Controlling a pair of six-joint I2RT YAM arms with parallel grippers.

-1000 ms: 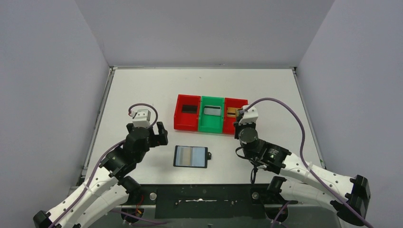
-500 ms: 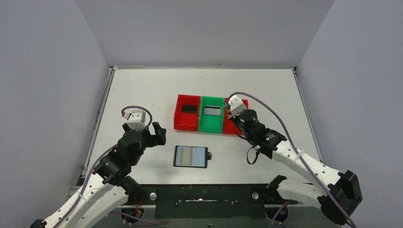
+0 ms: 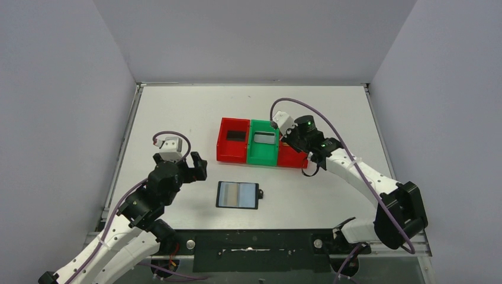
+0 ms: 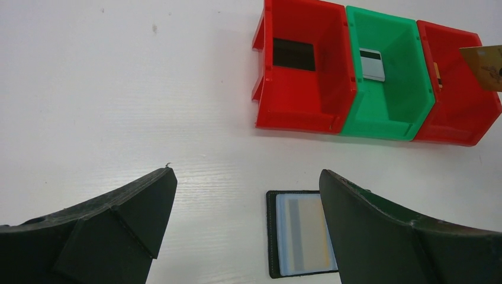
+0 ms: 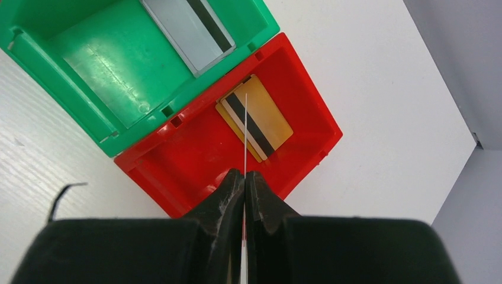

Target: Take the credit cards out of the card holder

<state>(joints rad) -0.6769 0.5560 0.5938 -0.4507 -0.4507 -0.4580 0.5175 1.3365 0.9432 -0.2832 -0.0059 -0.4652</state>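
Note:
The card holder (image 3: 238, 194) lies open and flat near the front of the table, with a tan card showing in its grey-blue pocket (image 4: 303, 232). My left gripper (image 3: 198, 166) is open and empty, to the left of the holder (image 4: 245, 177). My right gripper (image 3: 291, 142) is shut on a gold credit card, seen edge-on as a thin line (image 5: 245, 130) and as a gold corner in the left wrist view (image 4: 485, 66). It holds the card above the right red tray (image 5: 195, 160), which holds gold cards (image 5: 260, 121).
Three bins stand in a row mid-table: a left red tray (image 3: 224, 148) holding a dark card (image 4: 294, 54), a green tray (image 3: 263, 155) holding a grey card (image 5: 189, 29), and the right red tray (image 3: 296, 160). Grey walls enclose the table.
My right arm moved further back and left over the right red tray, carrying the card. My left arm drew back slightly.

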